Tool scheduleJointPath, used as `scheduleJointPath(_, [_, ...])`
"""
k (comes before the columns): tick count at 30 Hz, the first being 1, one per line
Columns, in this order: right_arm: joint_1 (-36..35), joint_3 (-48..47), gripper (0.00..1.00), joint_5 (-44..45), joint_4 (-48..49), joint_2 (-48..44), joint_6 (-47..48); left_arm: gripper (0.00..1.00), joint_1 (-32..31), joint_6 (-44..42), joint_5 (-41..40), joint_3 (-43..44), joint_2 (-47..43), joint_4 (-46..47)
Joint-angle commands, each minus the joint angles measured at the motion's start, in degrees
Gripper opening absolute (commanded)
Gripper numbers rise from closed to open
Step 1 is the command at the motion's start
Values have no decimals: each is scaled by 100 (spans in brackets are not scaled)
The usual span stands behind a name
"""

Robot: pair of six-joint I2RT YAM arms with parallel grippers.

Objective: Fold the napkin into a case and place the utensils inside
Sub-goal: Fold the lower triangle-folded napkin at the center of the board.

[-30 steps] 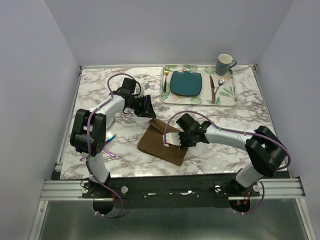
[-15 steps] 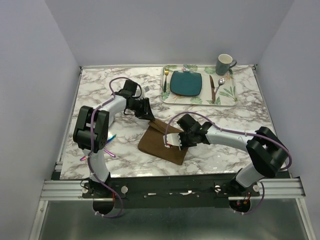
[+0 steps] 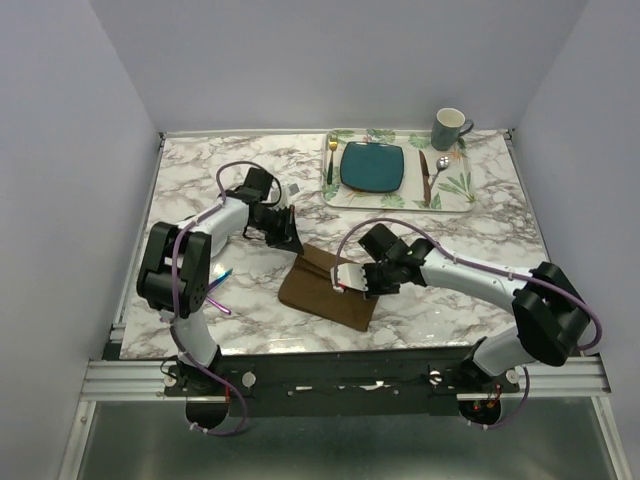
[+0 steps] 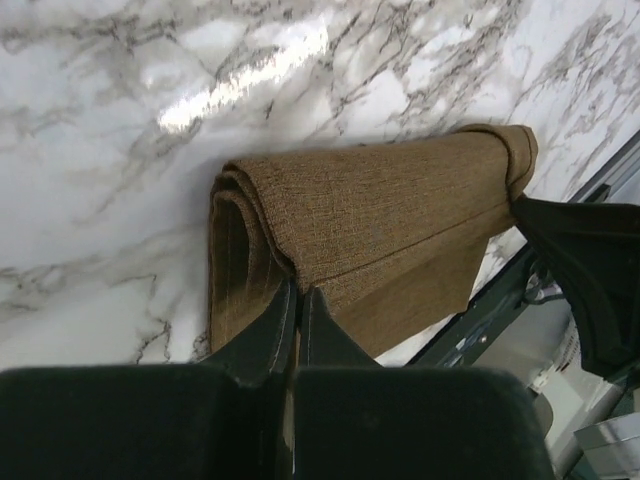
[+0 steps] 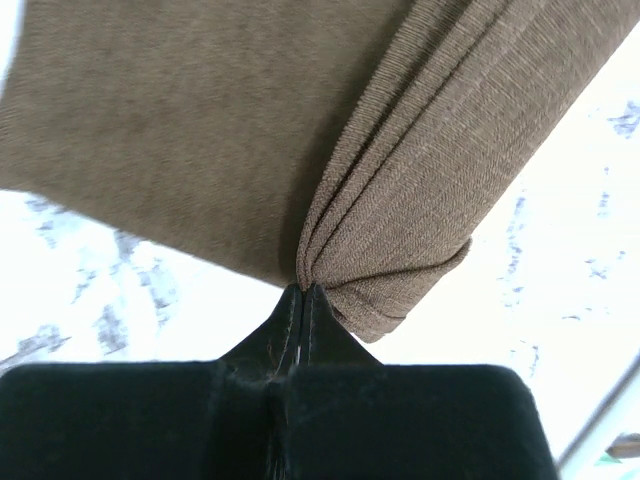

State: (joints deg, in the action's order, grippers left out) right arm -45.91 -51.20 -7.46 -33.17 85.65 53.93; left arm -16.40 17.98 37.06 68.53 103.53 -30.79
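The dark brown napkin (image 3: 318, 292) lies folded in layers on the marble table (image 3: 450, 320) between the arms. My left gripper (image 3: 288, 240) is shut on its far corner; in the left wrist view (image 4: 298, 292) the tips pinch a layer of the rolled fold (image 4: 380, 215). My right gripper (image 3: 350, 283) is shut on the napkin's right folded edge, which shows bunched at the tips in the right wrist view (image 5: 307, 290). The iridescent utensils (image 3: 222, 274) lie on the table at the left, partly hidden by the left arm.
A leaf-printed placemat (image 3: 455, 190) at the back right holds a teal plate (image 3: 372, 166), a gold fork (image 3: 331, 160), a dark knife (image 3: 424, 178) and a spoon (image 3: 440, 168). A grey mug (image 3: 450, 128) stands on its back right corner. A small grey piece (image 3: 294, 189) is part of the left wrist.
My left gripper has moved nearer and down onto the napkin's far corner. My right gripper has shifted slightly right with the folded edge, and the napkin moved a little with it.
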Motion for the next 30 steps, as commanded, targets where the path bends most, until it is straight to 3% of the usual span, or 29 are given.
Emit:
scheduleJointPath(1, [12, 83, 1, -449, -832, -171, -392, 0, -12, -216, 118, -480, -359, -192])
scheduleJointPath(7, [12, 383, 1, -309, -297, 442, -638, 0, -74, -84, -49, -798, -88, 186])
scheduleJointPath(14, [21, 181, 1, -27, 126, 1042, -876, 0, -74, -259, -278, -367, 510, 90])
scheduleJointPath(23, [319, 75, 1, 202, 100, 665, -744, 0, 85, 3, 187, -806, -235, 625])
scheduleJointPath(30, [328, -363, 1, 8, -120, 540, -902, 0, 32, 197, 188, -403, -237, 741])
